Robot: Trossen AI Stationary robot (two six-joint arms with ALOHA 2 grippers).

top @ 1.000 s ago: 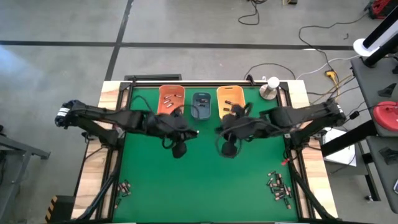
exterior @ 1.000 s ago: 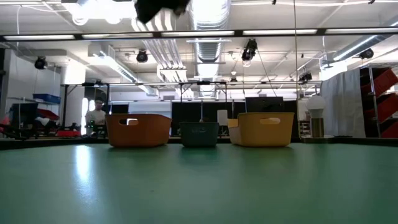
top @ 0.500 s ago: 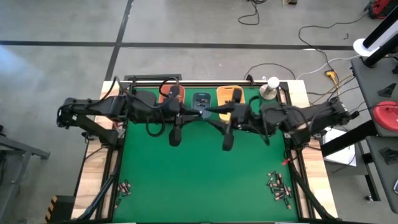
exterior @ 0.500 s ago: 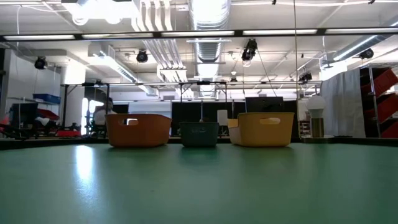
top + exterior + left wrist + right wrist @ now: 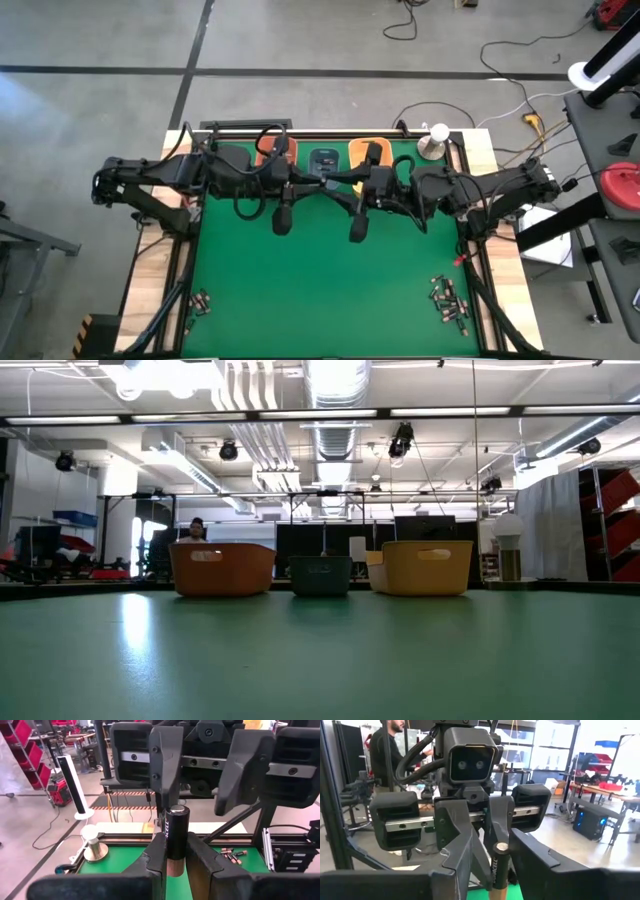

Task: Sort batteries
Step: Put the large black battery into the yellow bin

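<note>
Wrist views alone show left gripper (image 5: 175, 862) clamping one battery (image 5: 176, 837), right gripper open around it.

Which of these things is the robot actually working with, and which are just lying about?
Working with:
- battery held by left gripper
- loose batteries
- orange bin, blue-grey bin, yellow-orange bin

Lying about:
- round metal stand
- cables on the floor

from above, the batteries (image 5: 447, 300) heaped near the table's right front corner and the few (image 5: 199, 300) at the left front are too small to tell apart by size. both arms hide much of the orange bin (image 5: 275, 152) and yellow-orange bin (image 5: 366, 152).
</note>
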